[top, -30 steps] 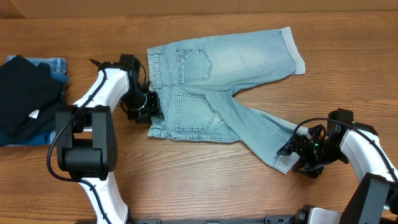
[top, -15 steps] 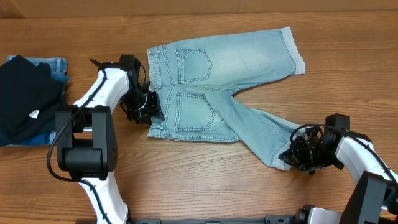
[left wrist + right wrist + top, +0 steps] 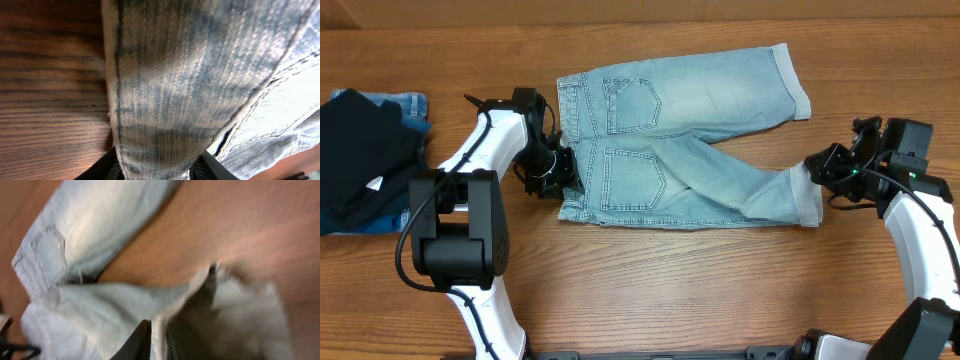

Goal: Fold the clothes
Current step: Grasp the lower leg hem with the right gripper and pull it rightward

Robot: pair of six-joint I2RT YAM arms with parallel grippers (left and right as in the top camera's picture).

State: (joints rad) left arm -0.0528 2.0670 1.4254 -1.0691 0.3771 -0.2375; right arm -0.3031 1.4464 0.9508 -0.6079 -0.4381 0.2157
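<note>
Clothes (image 3: 660,165): waistband (image 3: 567,150) clamped between left jaws, likely as anchor; leg cuff (image 3: 807,196) pinched between right jaws, tensioning it for folding.

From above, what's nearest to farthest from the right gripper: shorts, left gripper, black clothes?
1. shorts: cuff held in the right gripper.
2. left gripper: across the table, at the waistband.
3. black clothes: far left edge.

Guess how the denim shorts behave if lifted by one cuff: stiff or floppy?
Probably floppy: the shorts wrinkle and fold at the cuff pinched in the right claw. Likely to drag, not slide: one leg lies flat on the wooden table.
</note>
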